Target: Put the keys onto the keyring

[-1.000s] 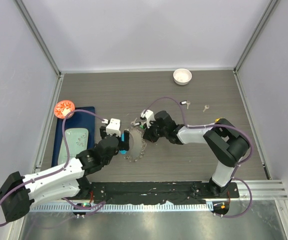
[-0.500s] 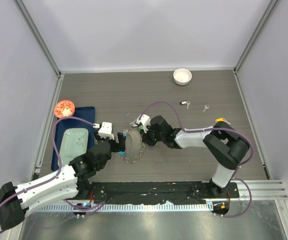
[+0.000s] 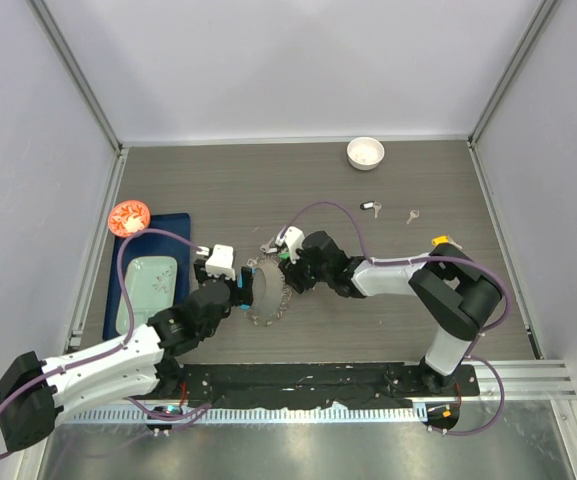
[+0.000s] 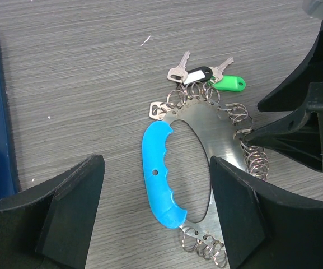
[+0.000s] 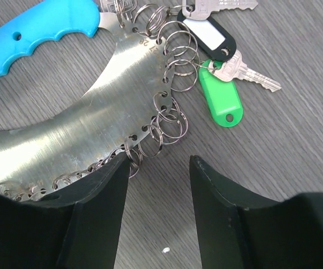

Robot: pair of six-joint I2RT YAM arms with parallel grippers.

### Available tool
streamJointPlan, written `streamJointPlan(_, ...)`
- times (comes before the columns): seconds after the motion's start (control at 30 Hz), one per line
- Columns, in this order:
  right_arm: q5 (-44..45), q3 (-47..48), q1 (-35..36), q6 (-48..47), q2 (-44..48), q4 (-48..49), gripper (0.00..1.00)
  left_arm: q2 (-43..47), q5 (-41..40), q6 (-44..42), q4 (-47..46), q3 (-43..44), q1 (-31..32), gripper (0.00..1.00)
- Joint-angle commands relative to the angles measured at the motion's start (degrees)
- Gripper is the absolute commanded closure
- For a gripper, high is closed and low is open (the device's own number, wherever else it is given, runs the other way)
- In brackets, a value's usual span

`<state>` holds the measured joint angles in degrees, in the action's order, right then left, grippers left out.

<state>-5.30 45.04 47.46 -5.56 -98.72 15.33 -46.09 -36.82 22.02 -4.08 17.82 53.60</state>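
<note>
Keyring [image 4: 206, 137] lies below and beyond the spread fingers of left gripper [image 4: 158, 224], long axis pointing out along them. Right gripper [image 5: 158, 218], also spread, sits at its ringed edge, nearer the 2 loose keys [image 3: 371, 208].

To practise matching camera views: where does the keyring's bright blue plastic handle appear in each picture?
Top external: bright blue plastic handle, just left of centre.
Left wrist: handle at lower centre.
Right wrist: handle in top left corner.
Shared landmark: the silver metal keyring plate beside it.
</note>
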Motion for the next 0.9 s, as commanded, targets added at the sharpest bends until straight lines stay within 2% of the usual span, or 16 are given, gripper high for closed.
streamJointPlan(0.0, 2.2, 0.2, 0.0, 0.4, 3.6, 2.2, 0.46, 0.6, -1.0, -0.2, -3.0, 1.6, -0.2, 0.20)
streamJointPlan(0.43, 5.1, 1.8, 2.2, -3.2, 3.6, -0.7, 0.43, 0.7, -0.7, -0.4, -2.7, 1.6, -0.1, 0.20)
streamJointPlan(0.6, 7.4, 2.4, 3.5, -3.7, 3.3, -1.4, 0.61, 0.9, -0.8, -0.4, -2.6, 1.6, -0.2, 0.20)
streamJointPlan(0.77, 7.1, 2.7, 3.8, -3.5, 2.9, -1.5, 0.68, 1.2, -0.6, -0.5, -2.5, 1.7, -0.2, 0.20)
streamJointPlan(0.87, 8.0, 2.7, 3.8, -3.1, 2.3, -1.2, 0.68, 1.2, -0.7, -0.4, -2.3, 1.6, -0.2, 0.20)
